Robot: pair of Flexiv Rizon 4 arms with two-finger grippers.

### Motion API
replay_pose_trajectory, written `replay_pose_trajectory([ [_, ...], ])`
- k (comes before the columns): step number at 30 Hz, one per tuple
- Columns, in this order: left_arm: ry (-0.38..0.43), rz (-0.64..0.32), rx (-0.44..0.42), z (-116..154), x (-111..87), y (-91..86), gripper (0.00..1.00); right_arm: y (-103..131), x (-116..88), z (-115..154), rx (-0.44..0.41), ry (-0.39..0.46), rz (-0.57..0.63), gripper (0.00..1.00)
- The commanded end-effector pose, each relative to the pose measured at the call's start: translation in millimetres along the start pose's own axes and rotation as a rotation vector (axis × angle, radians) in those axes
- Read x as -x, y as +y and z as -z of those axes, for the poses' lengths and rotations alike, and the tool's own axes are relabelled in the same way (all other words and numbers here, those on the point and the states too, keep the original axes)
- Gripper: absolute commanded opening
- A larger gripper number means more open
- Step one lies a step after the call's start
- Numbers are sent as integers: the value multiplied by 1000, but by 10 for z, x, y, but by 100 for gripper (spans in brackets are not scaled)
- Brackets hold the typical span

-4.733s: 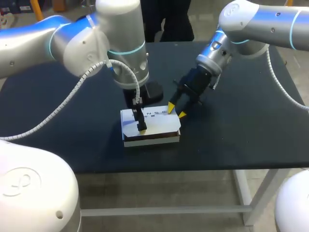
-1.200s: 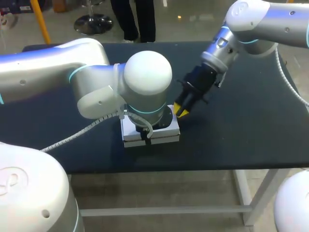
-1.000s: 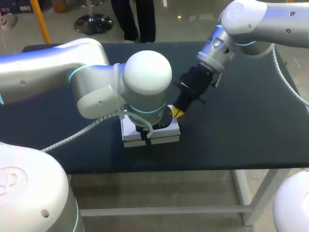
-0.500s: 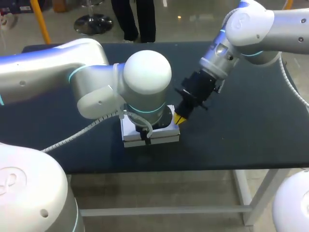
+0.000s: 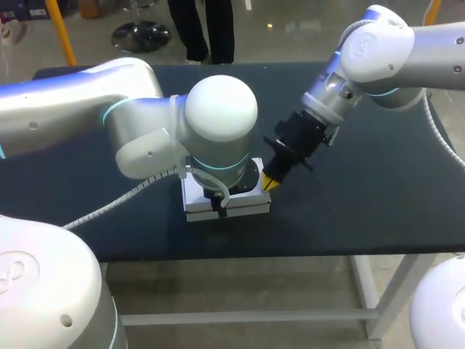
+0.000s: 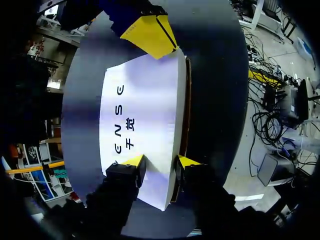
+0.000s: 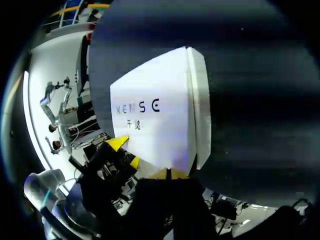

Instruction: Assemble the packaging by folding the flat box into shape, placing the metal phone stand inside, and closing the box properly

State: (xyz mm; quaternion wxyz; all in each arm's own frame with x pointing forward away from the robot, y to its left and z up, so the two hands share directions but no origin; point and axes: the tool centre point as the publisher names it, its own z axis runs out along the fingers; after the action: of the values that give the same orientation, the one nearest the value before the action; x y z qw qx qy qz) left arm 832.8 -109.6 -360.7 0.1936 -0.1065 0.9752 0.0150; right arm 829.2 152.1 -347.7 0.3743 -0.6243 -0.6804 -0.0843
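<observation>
A white box [image 5: 251, 206] with dark print on its lid lies flat near the table's front edge, mostly hidden in the head view under my left arm's wrist. In the left wrist view my left gripper [image 6: 161, 162] stands open, one yellow tip over the box lid [image 6: 145, 110] near one end, the other beyond its edge; a dark slit runs along the lid's side edge. My right gripper [image 5: 272, 182] is shut, its joined yellow tips touching the box's right front corner, as the right wrist view [image 7: 167, 173] also shows on the lid [image 7: 160, 110]. No phone stand is visible.
The dark table [image 5: 363, 189] stretches bare to the right of the box and behind it. Its front edge runs just below the box. My left arm's bulky wrist hangs over the box's rear half.
My right arm has swung and its shut gripper has slid a little toward the front along the box's right edge. The left arm has come down a little, turned and partly closed its gripper; the box has stayed still.
</observation>
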Motion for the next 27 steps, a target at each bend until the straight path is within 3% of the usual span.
replay_pose_trajectory([
  [1,-3,1,2,-3,-5,6,42,45,17,-18,-11,-2,-8,0],
  [17,11,6,0,-22,-4,45,43,105,64,-69,-26,1,-29,0],
  [27,73,-26,-103,188,41,242,47,101,81,-83,-25,7,-33,0],
])
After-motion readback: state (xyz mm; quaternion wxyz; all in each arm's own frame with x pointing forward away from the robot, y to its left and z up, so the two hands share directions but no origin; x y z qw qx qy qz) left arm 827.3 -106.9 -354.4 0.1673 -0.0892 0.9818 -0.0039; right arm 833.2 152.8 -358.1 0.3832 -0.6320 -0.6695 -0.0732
